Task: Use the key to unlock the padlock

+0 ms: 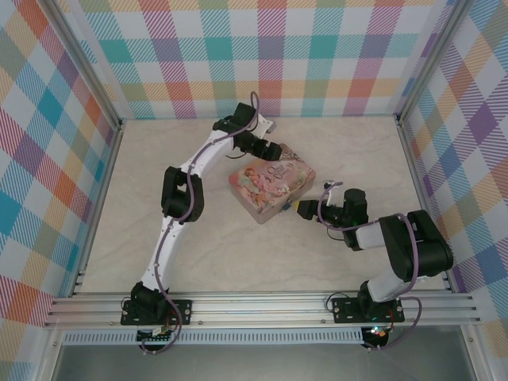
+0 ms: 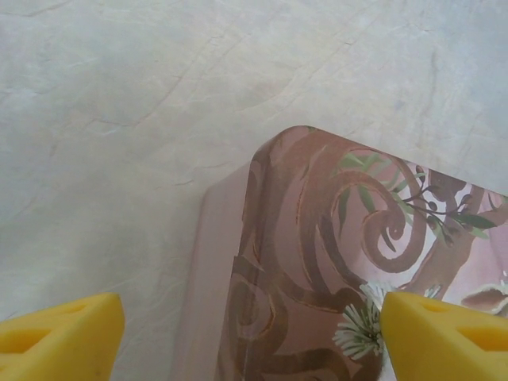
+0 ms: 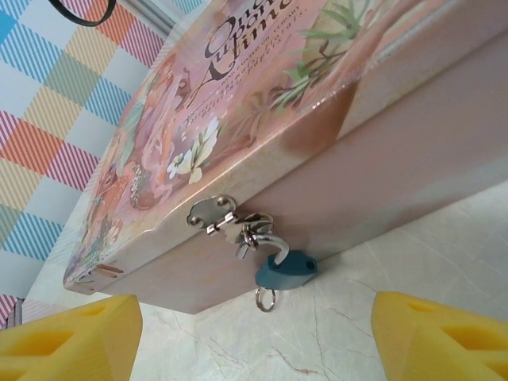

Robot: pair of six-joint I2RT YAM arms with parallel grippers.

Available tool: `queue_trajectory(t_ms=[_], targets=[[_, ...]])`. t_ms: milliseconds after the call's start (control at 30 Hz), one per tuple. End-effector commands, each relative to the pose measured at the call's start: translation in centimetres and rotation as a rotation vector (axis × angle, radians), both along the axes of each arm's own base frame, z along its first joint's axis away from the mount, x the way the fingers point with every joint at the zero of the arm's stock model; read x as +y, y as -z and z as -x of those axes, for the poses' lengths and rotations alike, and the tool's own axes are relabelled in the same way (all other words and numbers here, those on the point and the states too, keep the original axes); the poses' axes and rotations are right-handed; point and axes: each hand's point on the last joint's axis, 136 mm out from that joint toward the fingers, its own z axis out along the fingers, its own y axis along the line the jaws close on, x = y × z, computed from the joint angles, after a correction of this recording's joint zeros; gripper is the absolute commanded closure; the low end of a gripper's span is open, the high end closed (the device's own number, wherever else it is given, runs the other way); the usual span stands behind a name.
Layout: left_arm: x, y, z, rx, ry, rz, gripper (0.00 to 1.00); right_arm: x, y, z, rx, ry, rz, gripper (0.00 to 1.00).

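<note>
Top external: pink tin (image 1: pixel 270 189) lies mid-table between left gripper (image 1: pixel 290 152) and right gripper (image 1: pixel 302 209). Left wrist: jaws stand open over a tin corner. Right wrist: jaws stand open; padlock (image 3: pixel 286 270) hangs from the hasp (image 3: pixel 213 213) on the tin's side wall.

The left arm (image 1: pixel 169 238), running up the left-centre of the top view, has slim white link shells joined by chunky black motor housings (image 1: pixel 181 194). A thin grey-purple cable (image 1: pixel 156 274) trails along it. The right arm (image 1: pixel 379 234), at lower right, is built alike, with bulkier black housings. Each stands on a black base plate (image 1: pixel 151 308) at the bottom of the frame. In the wrist views, the left gripper (image 2: pixel 252 337) and the right gripper (image 3: pixel 254 337) end in bright yellow wedge-shaped fingertips (image 2: pixel 59 333).
</note>
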Motion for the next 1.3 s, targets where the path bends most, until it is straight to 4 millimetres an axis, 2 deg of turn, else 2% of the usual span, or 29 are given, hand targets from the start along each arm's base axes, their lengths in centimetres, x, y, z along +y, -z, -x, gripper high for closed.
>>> queue_trajectory(t_ms=[0, 67, 200, 367, 500, 767, 967, 1133, 1267], targets=[[-1.8, 0.4, 1.8, 0.048, 0.066, 0.033, 0.18, 0.3, -0.4, 0.1, -0.015, -0.019, -0.016, 0.22], [-2.0, 0.4, 2.1, 0.054, 0.085, 0.038, 0.21, 0.0, -1.0, -0.3, -0.031, 0.002, -0.018, 0.19], [-1.8, 0.7, 2.9, 0.064, 0.115, 0.022, 0.24, -2.2, -2.8, -1.1, -0.053, 0.055, 0.006, 0.14], [-1.8, 1.1, 3.3, 0.073, 0.132, 0.015, 0.26, -4.6, -4.5, -1.3, -0.067, 0.120, 0.099, 0.00], [-2.1, 1.1, 3.6, 0.076, 0.149, 0.024, 0.27, -4.0, -5.1, -2.3, -0.043, 0.066, 0.085, 0.00], [-2.1, 1.3, 4.3, 0.085, 0.174, 0.010, 0.28, -3.5, -5.0, -6.1, -0.021, 0.053, 0.089, 0.00], [-2.1, 1.1, 4.4, 0.083, 0.180, 0.015, 0.29, -3.4, -4.7, -8.1, -0.012, 0.040, 0.118, 0.00], [-2.2, 1.1, 4.6, 0.088, 0.186, 0.015, 0.30, -1.7, -4.4, -8.2, 0.002, -0.047, 0.084, 0.03], [-1.9, 1.0, 4.8, 0.084, 0.184, 0.004, 0.32, 0.1, -4.0, -6.8, 0.024, -0.116, 0.059, 0.10]])
